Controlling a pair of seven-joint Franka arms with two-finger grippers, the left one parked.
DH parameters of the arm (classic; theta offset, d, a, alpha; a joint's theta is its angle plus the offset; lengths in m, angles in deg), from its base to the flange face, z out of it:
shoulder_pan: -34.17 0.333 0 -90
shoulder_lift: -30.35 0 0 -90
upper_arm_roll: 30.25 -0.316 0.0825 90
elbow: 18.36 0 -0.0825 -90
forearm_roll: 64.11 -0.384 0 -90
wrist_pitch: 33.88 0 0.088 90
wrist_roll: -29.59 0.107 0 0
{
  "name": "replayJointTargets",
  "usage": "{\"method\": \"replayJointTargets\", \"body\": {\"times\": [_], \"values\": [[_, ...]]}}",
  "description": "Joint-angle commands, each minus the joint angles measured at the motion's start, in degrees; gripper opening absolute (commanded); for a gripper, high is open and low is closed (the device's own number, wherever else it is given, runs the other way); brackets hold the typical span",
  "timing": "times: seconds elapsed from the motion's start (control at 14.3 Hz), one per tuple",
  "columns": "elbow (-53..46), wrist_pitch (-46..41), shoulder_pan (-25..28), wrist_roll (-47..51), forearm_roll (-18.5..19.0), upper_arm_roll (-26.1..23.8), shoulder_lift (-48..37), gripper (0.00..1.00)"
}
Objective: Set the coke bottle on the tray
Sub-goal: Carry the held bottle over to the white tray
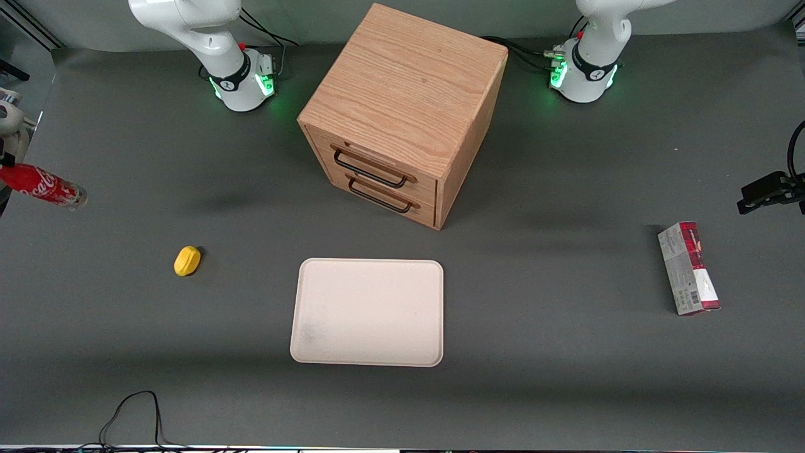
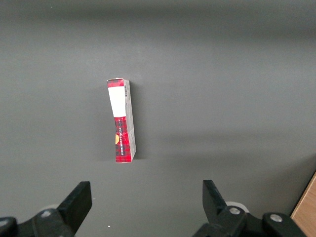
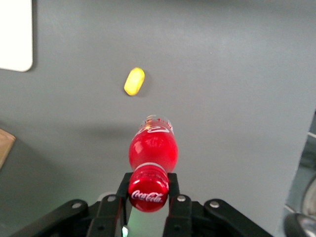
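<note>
The coke bottle (image 1: 44,185) hangs above the table at the working arm's end, tilted with its clear base pointing toward the table's middle. My gripper (image 1: 7,165) is shut on its red cap, at the very edge of the front view. In the right wrist view the coke bottle (image 3: 153,148) points away from the camera, its cap pinched between the two black fingers (image 3: 122,190) of the gripper (image 3: 148,188). The cream tray (image 1: 368,311) lies flat in front of the drawer cabinet, nearer the front camera, with nothing on it. A corner of the tray (image 3: 15,34) shows in the right wrist view.
A yellow lemon-shaped object (image 1: 187,260) (image 3: 134,81) lies on the table between the held bottle and the tray. The wooden drawer cabinet (image 1: 402,113) stands mid-table. A red-and-grey carton (image 1: 688,268) (image 2: 121,120) lies toward the parked arm's end.
</note>
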Motion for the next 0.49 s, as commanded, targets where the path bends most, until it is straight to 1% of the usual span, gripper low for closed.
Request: {"method": "replayJointTargets", "body": {"times": [0.0,0.14,0.21,0.35,0.42], "values": [[-11.64,-4.8,2.33,8.91,-2.08,-3.65,9.65,0.0],[-20.17,-7.8,2.34,18.21,-5.76,-7.87,17.29,0.0],[-23.6,-7.8,2.42,23.74,-6.47,-10.24,20.46,0.0],[-29.58,-7.19,2.34,33.77,-6.48,-16.91,26.35,0.0],[-31.96,-6.32,2.42,38.08,-6.48,-19.38,29.34,0.0]]}}
